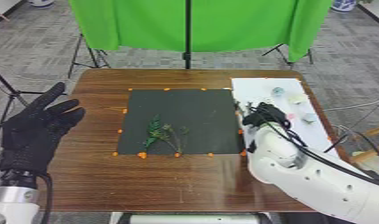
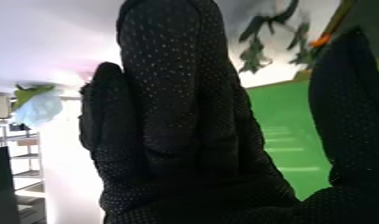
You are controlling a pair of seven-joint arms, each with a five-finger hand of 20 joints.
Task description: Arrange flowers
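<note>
Well, leafy green sprigs [image 1: 154,131] lie on the black mat [image 1: 190,107].

I've got a leafy green sprig [image 1: 154,132] beside a thin branched stem [image 1: 175,142] on the black mat [image 1: 185,106], small pale blooms [image 1: 278,91] on the white sheet [image 1: 255,88].
</note>
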